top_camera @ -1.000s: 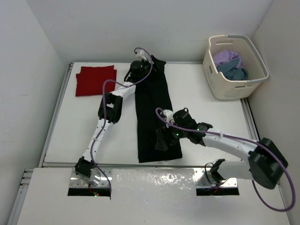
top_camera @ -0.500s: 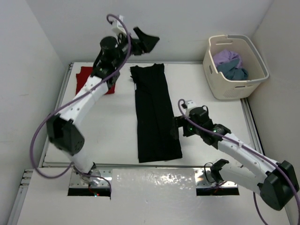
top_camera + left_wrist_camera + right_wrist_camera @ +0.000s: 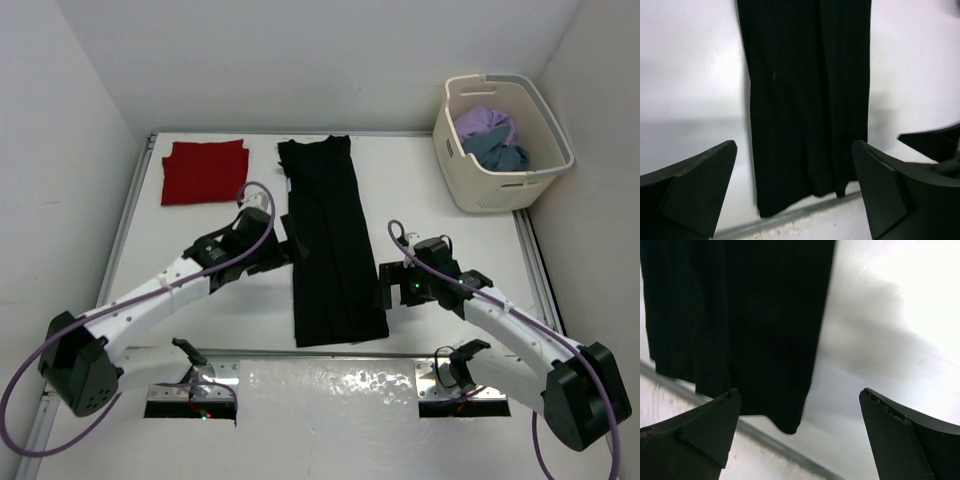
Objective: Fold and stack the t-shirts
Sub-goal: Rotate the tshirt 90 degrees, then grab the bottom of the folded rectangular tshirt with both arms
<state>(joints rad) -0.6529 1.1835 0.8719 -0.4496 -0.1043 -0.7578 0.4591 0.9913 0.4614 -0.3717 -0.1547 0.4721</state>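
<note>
Left gripper [image 3: 287,250] and right gripper [image 3: 386,285] both gape wide and hold nothing. They flank the black shirt [image 3: 325,240], which lies mid-table as a long strip running near to far. The cloth is soft and light and will likely sag and slide, so pinching the two near corners looks the surest hold. The red shirt [image 3: 205,171] lies folded far left. The lavender shirt [image 3: 487,122] and teal shirt [image 3: 507,156] sit in the basket [image 3: 485,188], far right.

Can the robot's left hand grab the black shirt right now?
Probably yes. The left hand is open right beside the left edge of the black shirt, with nothing between them. The right hand is at the opposite edge, out of its way.
</note>
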